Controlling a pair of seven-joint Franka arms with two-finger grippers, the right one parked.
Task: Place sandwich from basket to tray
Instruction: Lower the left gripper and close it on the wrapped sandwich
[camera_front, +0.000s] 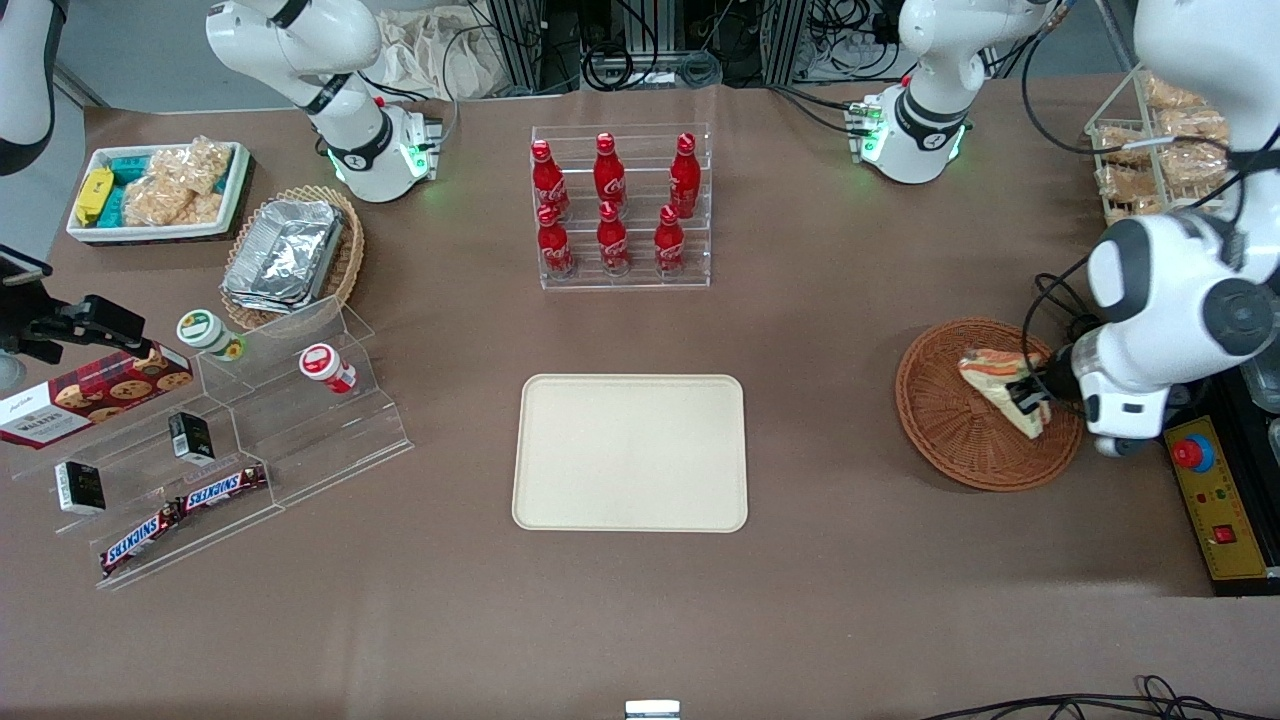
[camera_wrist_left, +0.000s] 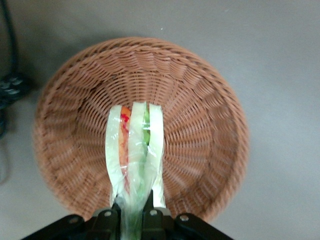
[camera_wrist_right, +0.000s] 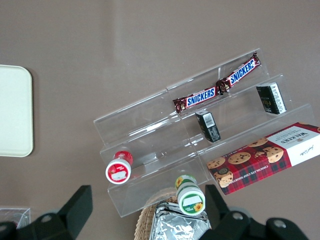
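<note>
Toward the parked arm's end of the brown desk, well apart from the flat cream-beige rectangular tray, a clear acrylic stepped stand carries the readable writing: a red tartan biscuit box marked "Walkers" and two brown bars marked "Snickers". Farther from the front camera than the tray, six red bottles with white Coca-Cola script stand in a clear rack.

Toward the working arm's end from the tray sits the round reddish-brown wicker basket. The clear-wrapped triangular sandwich of pale bread with green and orange-red filling stands on edge in it, and the left arm's gripper has its fingers closed narrowly on the wedge's end.

The step in hand looks like the lift. It is best raised straight up until it clears the rim, because the slippery wrap could let the wedge swing or slide, then carried level to the tray's middle.
</note>
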